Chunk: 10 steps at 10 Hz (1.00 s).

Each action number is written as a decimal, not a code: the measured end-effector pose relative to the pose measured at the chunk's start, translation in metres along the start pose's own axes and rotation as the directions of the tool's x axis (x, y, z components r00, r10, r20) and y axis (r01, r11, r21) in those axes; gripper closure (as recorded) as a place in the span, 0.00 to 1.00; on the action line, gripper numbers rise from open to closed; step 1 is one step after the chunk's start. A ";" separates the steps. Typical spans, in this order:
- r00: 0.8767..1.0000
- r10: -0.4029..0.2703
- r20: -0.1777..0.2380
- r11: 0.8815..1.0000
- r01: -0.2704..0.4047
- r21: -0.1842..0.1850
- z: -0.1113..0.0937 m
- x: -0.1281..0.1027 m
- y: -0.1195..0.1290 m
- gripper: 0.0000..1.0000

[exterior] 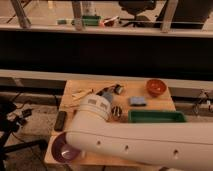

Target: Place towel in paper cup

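The towel (107, 95), a pale blue-grey cloth, lies near the middle of the wooden table (167, 102), beside some dark objects. My thick white arm (130, 140) sweeps in from the lower right, and its rounded end (95, 107) hangs over the table just in front of the towel. My gripper is hidden behind that end of the arm, and it is shut. Nothing shows as held. The paper cup is hidden behind the arm.
A purple bowl (65, 148) sits at the front left corner. A green tray (156, 116) lies on the right, with a blue block (137, 101) and an orange bowl (156, 86) behind it. A small metal tin (116, 111), a black remote (60, 120) and wooden utensils (82, 93) are also there.
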 end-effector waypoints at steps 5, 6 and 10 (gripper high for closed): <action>1.000 -0.007 -0.023 1.000 0.007 0.016 -0.008 0.028 -0.041 1.00; 0.999 -0.007 -0.037 1.000 0.007 0.014 -0.010 0.034 -0.045 1.00; 0.994 0.000 -0.111 1.000 -0.001 -0.006 -0.005 0.065 -0.063 1.00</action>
